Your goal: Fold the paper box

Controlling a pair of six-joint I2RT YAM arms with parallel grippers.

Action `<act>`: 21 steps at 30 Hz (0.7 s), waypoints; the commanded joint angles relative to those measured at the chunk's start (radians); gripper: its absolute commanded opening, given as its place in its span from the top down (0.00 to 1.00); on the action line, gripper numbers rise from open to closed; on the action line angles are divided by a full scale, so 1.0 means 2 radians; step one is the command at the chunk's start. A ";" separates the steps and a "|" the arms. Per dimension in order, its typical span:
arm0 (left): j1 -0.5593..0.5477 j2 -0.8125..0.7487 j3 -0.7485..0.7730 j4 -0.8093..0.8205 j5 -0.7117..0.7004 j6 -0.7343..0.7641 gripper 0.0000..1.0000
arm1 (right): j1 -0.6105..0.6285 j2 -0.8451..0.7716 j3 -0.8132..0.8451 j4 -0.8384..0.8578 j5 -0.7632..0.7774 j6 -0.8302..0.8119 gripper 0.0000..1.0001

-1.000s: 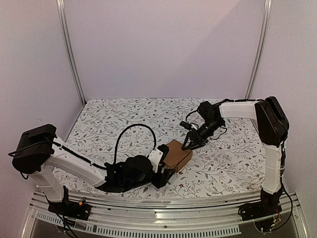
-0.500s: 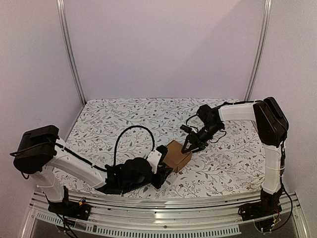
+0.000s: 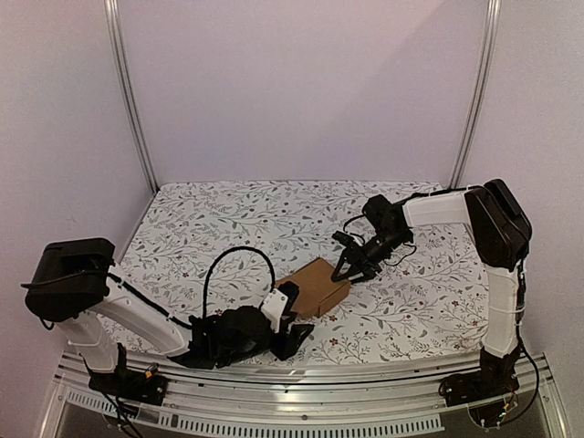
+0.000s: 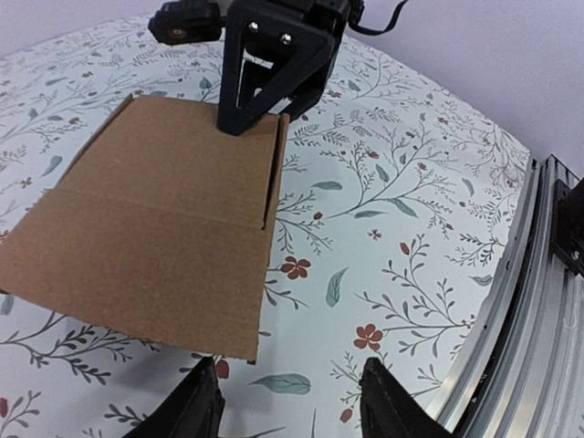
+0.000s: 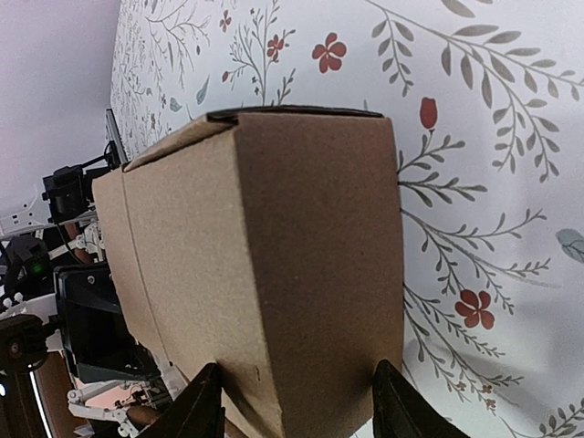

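- The paper box sits near the desk centre, toward 6 o'clock.
- Right end effector, at its 2 o'clock corner, probably steadies it; whether it clamps, I cannot tell.
- Left end effector hovers at 7 o'clock, fingers apart, empty.

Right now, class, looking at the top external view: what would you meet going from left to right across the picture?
Left arm's black elbow housing → black cable loop → paper box → right end effector at the box's right edge → right arm's black elbow housing.
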 commanded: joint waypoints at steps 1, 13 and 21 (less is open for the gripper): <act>-0.009 0.003 0.005 0.033 -0.042 0.018 0.50 | 0.004 0.012 -0.012 0.016 0.023 0.018 0.47; -0.009 0.037 0.036 -0.013 -0.051 0.012 0.76 | 0.002 0.017 -0.013 0.020 0.017 0.022 0.50; -0.009 0.058 0.035 0.001 -0.048 0.021 0.78 | -0.011 0.023 -0.020 0.042 -0.013 0.040 0.52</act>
